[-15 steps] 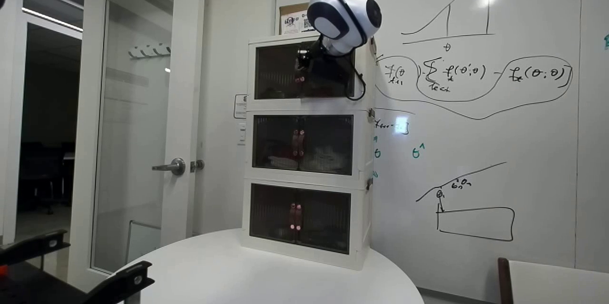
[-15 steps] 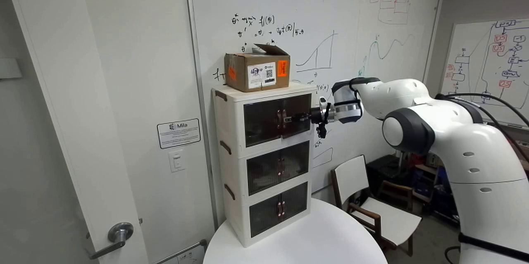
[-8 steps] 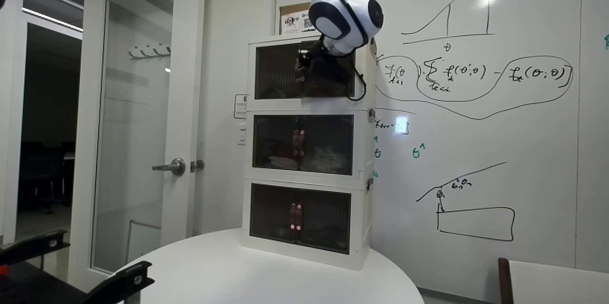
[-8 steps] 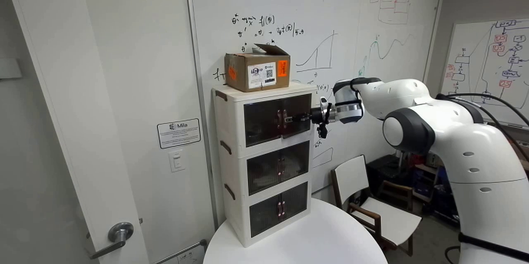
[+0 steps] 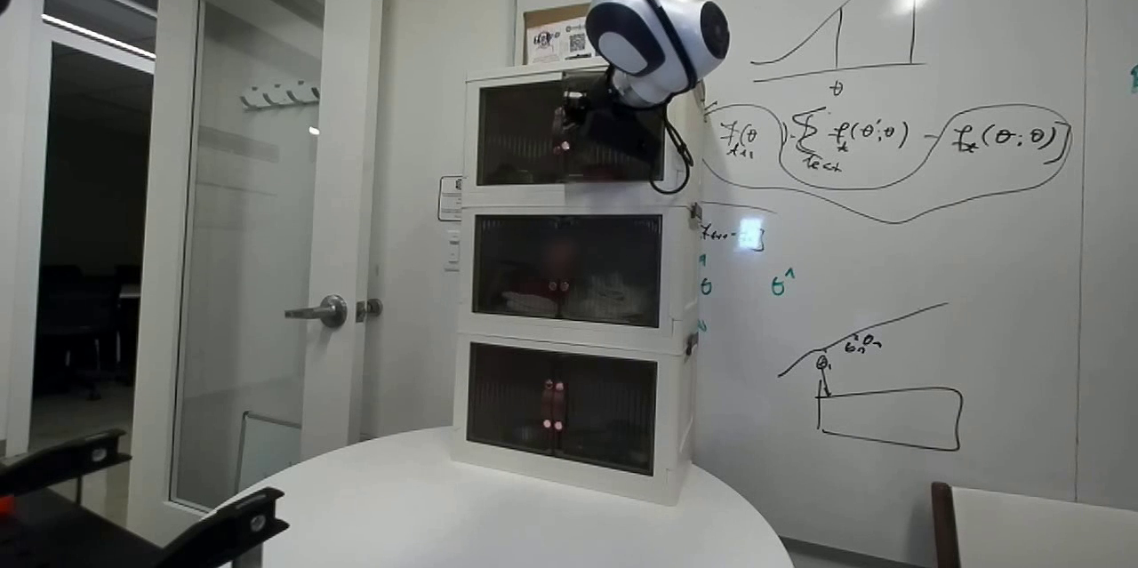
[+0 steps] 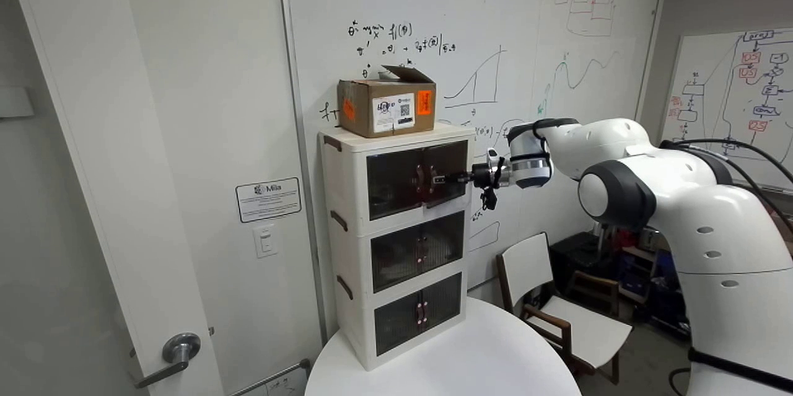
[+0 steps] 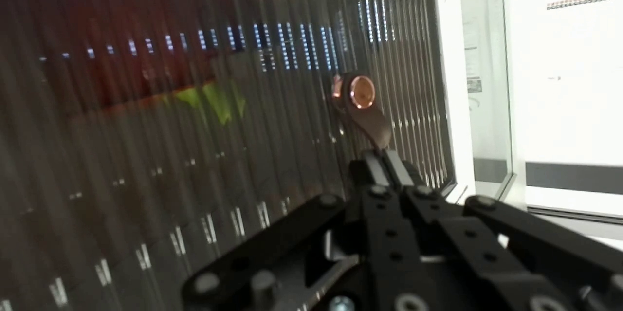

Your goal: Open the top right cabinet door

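- Top right cabinet door [image 5: 597, 164]: in an exterior view, highest on the stack [image 5: 569, 332], free edge standing slightly out.
- In an exterior view, open room under the arm [image 6: 687, 198].
- Wrist view: gripper [image 7: 384, 154], jaws clamped on the brown strap [image 7: 372, 123] at that edge.

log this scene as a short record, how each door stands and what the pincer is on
structure: white three-unit stack on a white table
target: top right door, slightly ajar
grip: pincer shut on that door's strap handle
other fronts: top left door, middle doors, bottom doors look closed
on top: cardboard box, one flap raised
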Motion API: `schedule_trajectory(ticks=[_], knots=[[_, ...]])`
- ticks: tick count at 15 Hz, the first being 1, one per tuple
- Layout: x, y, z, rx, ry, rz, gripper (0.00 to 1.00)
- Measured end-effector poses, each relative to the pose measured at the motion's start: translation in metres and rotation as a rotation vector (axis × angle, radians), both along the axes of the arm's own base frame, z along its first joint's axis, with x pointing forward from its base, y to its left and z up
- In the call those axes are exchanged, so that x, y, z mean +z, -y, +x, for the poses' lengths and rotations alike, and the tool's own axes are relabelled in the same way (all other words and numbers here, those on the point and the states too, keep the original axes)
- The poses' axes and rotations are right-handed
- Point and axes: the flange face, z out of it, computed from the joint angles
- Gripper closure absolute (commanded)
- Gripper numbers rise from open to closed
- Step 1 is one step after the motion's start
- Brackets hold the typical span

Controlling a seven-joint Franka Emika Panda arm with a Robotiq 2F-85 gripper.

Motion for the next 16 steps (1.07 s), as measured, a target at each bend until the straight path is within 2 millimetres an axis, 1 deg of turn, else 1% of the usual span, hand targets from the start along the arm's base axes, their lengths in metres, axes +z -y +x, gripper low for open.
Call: schedule_trajectory(ticks=[5, 9, 10, 11, 13, 14, 16], knots=[[-0.002, 0.016, -0.020, 0.003, -0.017, 0.025, 0.99], [-0.002, 0.030, -0.040, -0.012, -0.035, 0.035, 0.99], [-0.001, 0.035, -0.045, -0.022, -0.038, 0.035, 0.72], [-0.001, 0.039, -0.050, -0.029, -0.041, 0.036, 0.71], [-0.001, 0.048, -0.059, -0.045, -0.048, 0.036, 0.58], [-0.001, 0.054, -0.063, -0.056, -0.051, 0.035, 0.49], [-0.001, 0.065, -0.070, -0.078, -0.055, 0.031, 0.34]])
